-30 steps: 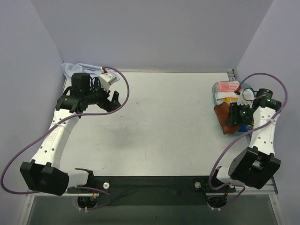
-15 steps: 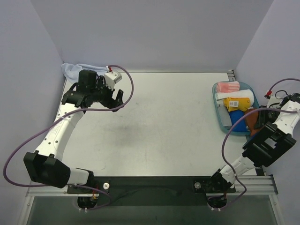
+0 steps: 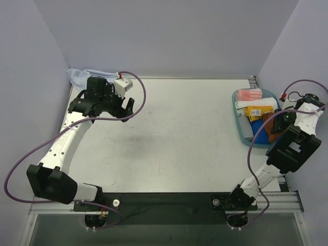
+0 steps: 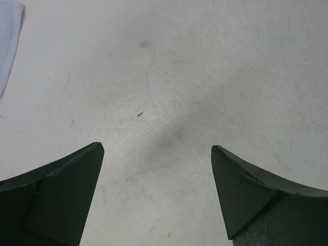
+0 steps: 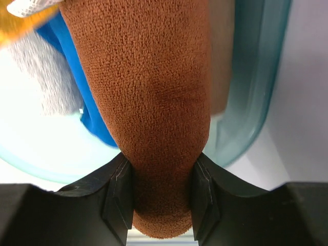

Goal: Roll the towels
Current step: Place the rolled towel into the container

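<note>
A rolled rust-brown terry towel (image 5: 154,97) sticks out between the jaws of my right gripper (image 5: 160,200), which is shut on it. In the top view that gripper (image 3: 275,129) holds the brown towel (image 3: 268,119) over the right side of the teal tray (image 3: 240,119). The pale light-blue towel (image 3: 84,77) lies crumpled in the table's back-left corner; its edge shows in the left wrist view (image 4: 7,46). My left gripper (image 3: 125,108) hangs just right of it, open over bare tabletop (image 4: 156,148), nothing between its fingers.
The teal tray's rim (image 5: 256,92) curves under the brown roll. Inside lie a pink-and-white striped roll (image 3: 248,95), a white roll (image 3: 256,104), a yellow cloth (image 3: 256,111), a blue cloth (image 5: 92,113) and a grey one (image 5: 46,77). Purple walls close in at the left, back and right.
My right arm swung the brown towel from the tray's front-left out to the right, then back over the tray's right side. The left gripper shifted slightly to the right.
</note>
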`<state>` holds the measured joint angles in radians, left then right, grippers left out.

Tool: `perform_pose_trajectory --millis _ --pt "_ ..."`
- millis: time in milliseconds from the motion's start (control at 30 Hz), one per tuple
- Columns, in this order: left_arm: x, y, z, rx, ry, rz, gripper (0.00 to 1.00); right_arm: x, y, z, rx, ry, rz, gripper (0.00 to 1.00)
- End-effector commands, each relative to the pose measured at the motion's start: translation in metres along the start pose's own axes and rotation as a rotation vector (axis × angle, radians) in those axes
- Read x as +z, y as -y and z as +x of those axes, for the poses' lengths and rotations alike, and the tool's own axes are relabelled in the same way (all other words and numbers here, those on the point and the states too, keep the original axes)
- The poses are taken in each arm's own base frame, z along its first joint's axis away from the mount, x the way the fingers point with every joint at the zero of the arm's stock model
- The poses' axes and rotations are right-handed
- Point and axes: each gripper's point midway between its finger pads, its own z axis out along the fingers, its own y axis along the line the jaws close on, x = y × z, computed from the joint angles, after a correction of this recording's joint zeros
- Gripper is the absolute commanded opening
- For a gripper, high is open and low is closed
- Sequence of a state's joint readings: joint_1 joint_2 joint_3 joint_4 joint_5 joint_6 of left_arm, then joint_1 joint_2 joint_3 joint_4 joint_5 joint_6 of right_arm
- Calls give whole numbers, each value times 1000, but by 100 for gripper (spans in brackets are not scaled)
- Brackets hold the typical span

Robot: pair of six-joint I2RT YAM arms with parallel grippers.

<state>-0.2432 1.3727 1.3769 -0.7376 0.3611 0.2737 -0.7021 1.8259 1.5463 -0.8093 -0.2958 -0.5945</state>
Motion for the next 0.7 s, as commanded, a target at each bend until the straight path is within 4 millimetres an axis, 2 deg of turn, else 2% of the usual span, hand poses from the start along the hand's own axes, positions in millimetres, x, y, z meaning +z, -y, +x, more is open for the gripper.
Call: perform_pose_trajectory --millis 0,133,167,267,367,400,433,467,567,667 --pt "-9 -5 -7 25 15 -42 97 0 5 -20 -5 26 47 0" --pt "-8 -4 -4 21 9 -42 97 17 -1 -22 -5 17 18 0" --pt "-9 -4 -4 18 8 -42 97 25 -4 -16 -2 -4 4 0" --pt "-7 -4 -1 13 -4 -43 97 32 -8 -10 -5 -14 1 0" --pt "-6 -5 1 15 -9 -43 97 34 -13 3 0 -29 -9 17" --pt "-5 -5 2 14 -12 -44 97 35 -15 7 3 -37 -13 28" --pt "-4 -5 2 13 -15 -43 97 33 -14 9 4 -35 -12 34" --pt "-3 -6 3 9 -22 -46 97 29 -14 9 2 -26 -9 49" --pt "-2 -10 3 0 -27 -62 97 17 -15 9 0 -2 5 64" --pt "-3 -11 2 -16 -25 -72 97 0 -17 5 -10 33 23 71"
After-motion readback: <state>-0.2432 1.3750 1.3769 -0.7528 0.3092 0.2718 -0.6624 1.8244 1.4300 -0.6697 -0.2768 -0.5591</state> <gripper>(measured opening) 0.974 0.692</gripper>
